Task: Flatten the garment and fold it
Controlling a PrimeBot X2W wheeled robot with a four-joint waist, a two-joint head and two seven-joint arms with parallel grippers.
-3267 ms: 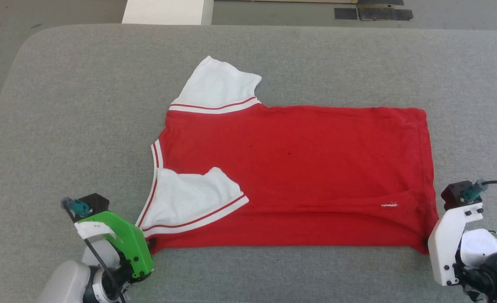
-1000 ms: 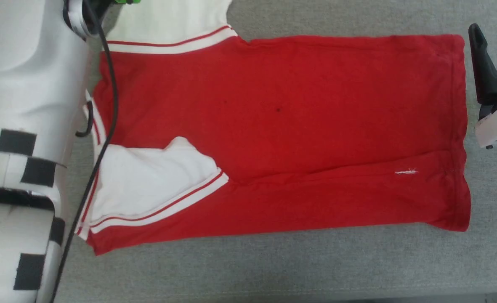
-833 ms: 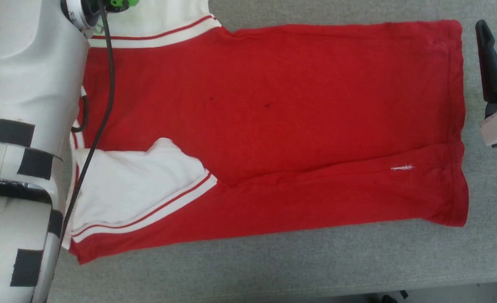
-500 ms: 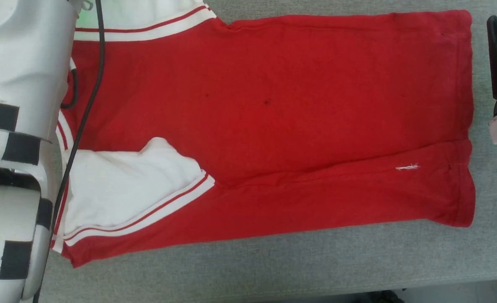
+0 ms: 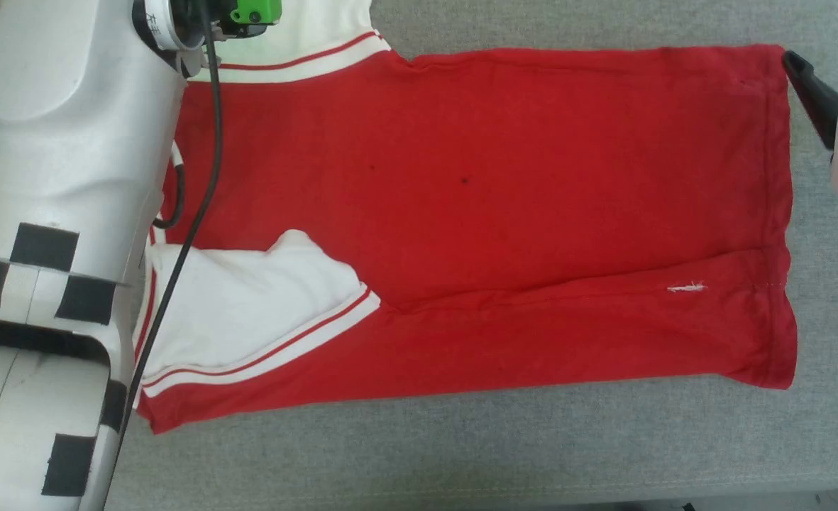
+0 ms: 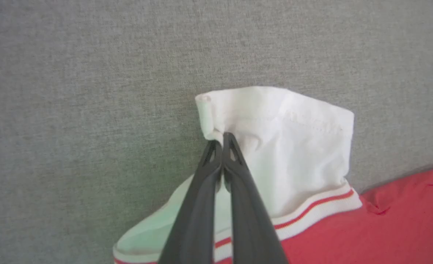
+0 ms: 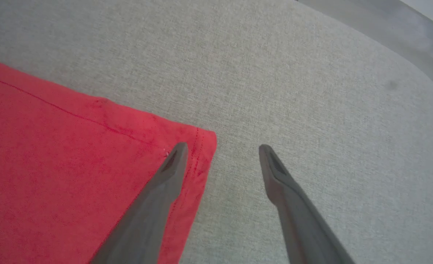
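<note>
The garment (image 5: pixel 504 213) lies spread on the grey table, its red body flat and its hem at the right. One white sleeve (image 5: pixel 248 312) is folded in over the near left of the body. In the left wrist view my left gripper (image 6: pixel 221 141) is shut on the curled edge of the far white sleeve (image 6: pixel 293 146). My right gripper (image 7: pixel 221 148) stands open at the hem's far corner (image 7: pixel 198 146), with one fingertip over the red cloth and the other over bare table. One of its dark fingers (image 5: pixel 809 92) appears at the right edge of the head view.
My pale left forearm (image 5: pixel 57 213), with black marker patches and a black cable (image 5: pixel 191 213), covers the collar side. The table's front edge (image 5: pixel 461 493) runs along the bottom. In the right wrist view the table's rounded corner (image 7: pixel 432 80) lies beyond the hem.
My left gripper has shut on the far sleeve's edge. The right gripper has come in closer to the hem's far corner. The head camera has shifted a lot.
</note>
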